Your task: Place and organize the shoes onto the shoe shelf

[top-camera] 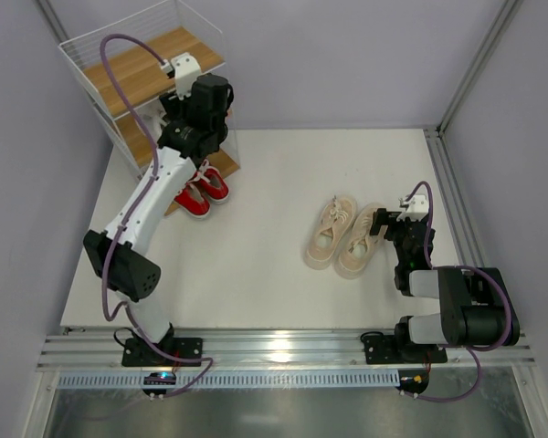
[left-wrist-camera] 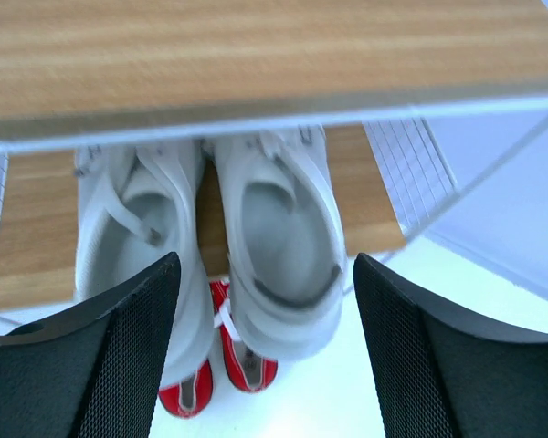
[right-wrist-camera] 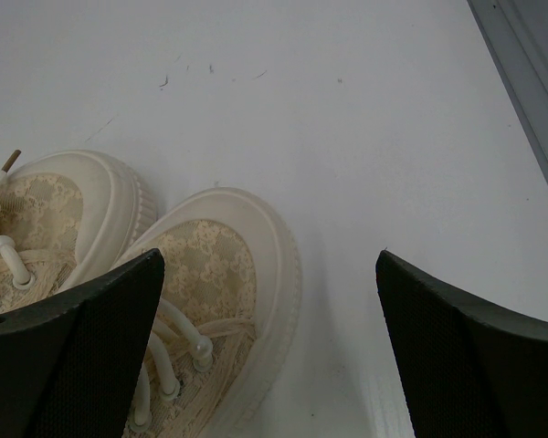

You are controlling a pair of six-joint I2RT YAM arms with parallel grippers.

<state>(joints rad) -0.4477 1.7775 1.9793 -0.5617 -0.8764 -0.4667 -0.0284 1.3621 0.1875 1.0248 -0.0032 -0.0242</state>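
Observation:
The shoe shelf (top-camera: 146,68) stands at the back left. Two white shoes (left-wrist-camera: 288,246) (left-wrist-camera: 132,237) lie side by side on its middle board (left-wrist-camera: 370,182), under the top board (left-wrist-camera: 256,55), heels toward the camera. My left gripper (left-wrist-camera: 265,347) is open, its fingers either side of the right white shoe's heel and apart from it. Red shoes (top-camera: 201,192) (left-wrist-camera: 247,365) sit at the bottom tier, heels sticking out. Both beige shoes (top-camera: 342,237) lie on the table. My right gripper (top-camera: 384,226) (right-wrist-camera: 269,347) is open beside the right beige shoe (right-wrist-camera: 219,274), empty.
The second beige shoe (right-wrist-camera: 64,201) lies just left of the first. A metal frame rail (top-camera: 452,192) runs along the table's right edge and another (top-camera: 283,342) along the near edge. Grey walls close in on the left and at the back.

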